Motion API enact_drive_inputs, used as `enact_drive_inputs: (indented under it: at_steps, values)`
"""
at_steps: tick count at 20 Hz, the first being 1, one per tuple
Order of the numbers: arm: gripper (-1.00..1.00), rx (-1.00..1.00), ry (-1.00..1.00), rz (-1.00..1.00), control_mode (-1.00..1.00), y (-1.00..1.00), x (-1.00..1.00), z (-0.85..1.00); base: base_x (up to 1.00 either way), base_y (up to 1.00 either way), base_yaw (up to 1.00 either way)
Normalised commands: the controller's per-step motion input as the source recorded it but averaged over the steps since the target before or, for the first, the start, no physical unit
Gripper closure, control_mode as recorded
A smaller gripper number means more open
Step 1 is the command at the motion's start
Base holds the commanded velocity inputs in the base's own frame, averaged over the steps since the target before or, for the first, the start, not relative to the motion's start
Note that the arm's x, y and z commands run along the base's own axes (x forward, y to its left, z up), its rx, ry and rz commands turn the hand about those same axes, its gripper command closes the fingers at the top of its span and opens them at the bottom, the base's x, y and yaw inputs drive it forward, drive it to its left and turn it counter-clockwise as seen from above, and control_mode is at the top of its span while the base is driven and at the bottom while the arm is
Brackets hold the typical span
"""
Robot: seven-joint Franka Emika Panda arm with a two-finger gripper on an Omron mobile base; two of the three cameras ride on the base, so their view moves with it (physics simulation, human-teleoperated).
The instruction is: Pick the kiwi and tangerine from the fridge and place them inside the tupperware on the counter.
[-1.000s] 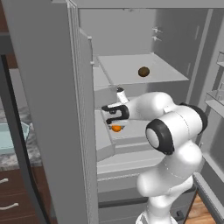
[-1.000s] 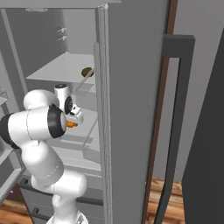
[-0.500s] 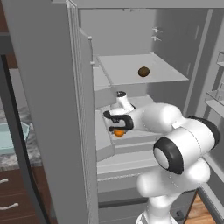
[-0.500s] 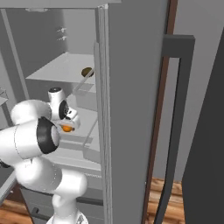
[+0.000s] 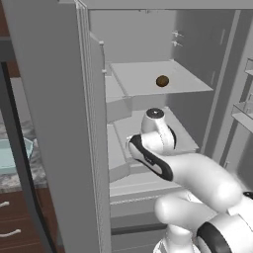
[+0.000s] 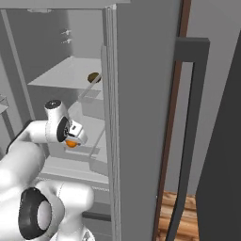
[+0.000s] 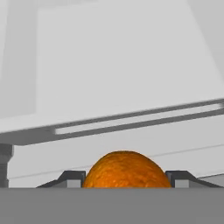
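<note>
arm bends into the fridge, wrist angled down, gripper clenched on the tangerine between its fingertips.

Dark tall panel, right base view, far right edge. Wooden plank floor, light brown, below it. Reddish-brown vertical trim strip, between. Dark vertical bar, left base view, foreground left.

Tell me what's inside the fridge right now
The kiwi sits on the upper shelf of the fridge. Lower down, the gripper is shut on the tangerine. The arm covers much of the lower shelves.
</note>
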Motion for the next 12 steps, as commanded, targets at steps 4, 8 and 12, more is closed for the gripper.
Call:
enact_drive_inputs:
  at_steps: [4, 8, 12]
  values:
    - [1.0, 0.0, 0.01, 0.0, -1.0, -0.33, -0.48, 0.72, 0.0, 0.0, 0.0]
    - [1.0, 0.0, 0.06, 0.0, -1.0, -0.22, -0.53, 0.63, 0.0, 0.0, 0.0]
    - [1.0, 0.0, 0.05, 0.0, -1.0, -0.21, -0.65, 0.59, 0.0, 0.0, 0.0]
